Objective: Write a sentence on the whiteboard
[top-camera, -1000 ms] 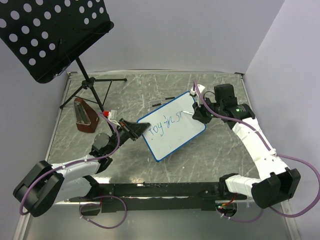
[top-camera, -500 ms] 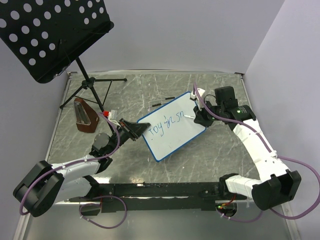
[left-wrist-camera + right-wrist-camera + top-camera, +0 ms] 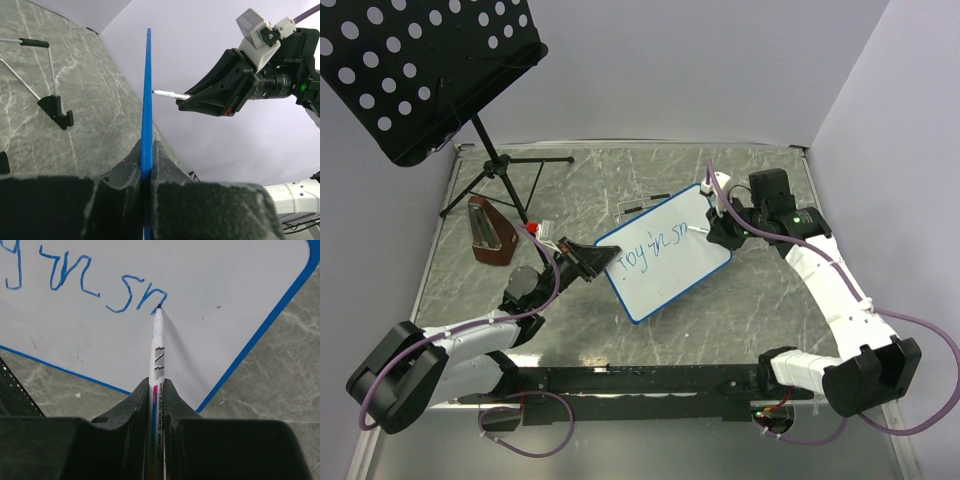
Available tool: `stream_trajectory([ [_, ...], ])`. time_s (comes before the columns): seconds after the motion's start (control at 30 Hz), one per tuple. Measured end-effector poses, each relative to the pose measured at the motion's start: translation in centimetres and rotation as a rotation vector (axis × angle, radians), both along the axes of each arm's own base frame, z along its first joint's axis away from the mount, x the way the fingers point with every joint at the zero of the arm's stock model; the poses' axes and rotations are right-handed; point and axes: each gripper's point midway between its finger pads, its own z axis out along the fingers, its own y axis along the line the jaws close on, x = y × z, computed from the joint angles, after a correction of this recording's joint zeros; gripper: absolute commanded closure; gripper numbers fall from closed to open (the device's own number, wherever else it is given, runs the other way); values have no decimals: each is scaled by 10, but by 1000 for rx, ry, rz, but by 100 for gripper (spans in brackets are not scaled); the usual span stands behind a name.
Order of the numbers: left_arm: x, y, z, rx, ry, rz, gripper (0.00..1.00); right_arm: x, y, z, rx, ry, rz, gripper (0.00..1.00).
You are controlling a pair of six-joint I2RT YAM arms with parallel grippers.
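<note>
As seen from overhead, found whiteboard (image 3: 672,278) set diagonally mid-worktop (image 3: 620,185), written face up toward that view. Noted left hand (image 3: 148,150) clenched on whiteboard's left edge, fingers (image 3: 131,162) pinching the blue frame from both sides. Noted right hand (image 3: 156,386) at whiteboard's right end, clenched on a marker (image 3: 156,347). Saw marker tip touching the white face at the tail of the sentence (image 3: 82,282), blue letters ending "sn". Logged black music stand (image 3: 420,70) and brown wedge-shaped object (image 3: 485,238) well left of whiteboard.
</note>
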Motion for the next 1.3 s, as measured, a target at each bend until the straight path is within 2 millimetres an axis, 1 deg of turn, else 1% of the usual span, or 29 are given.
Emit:
stream_trajectory([
  [0.3,0,0,-2,3,3,1,99,13,1,4,8,-16,-32,100],
  [0.6,0,1,-2,4,4,2,99,15,-1,5,2,-23,-46,100],
  [0.8,0,1,-2,3,4,2,99,11,-4,4,-5,-23,-43,100],
  [1.07,0,1,-2,4,3,1,99,-3,-10,-10,-23,19,-40,100],
  [1.3,0,1,-2,3,3,1,99,-5,-12,-11,-20,23,-47,100],
])
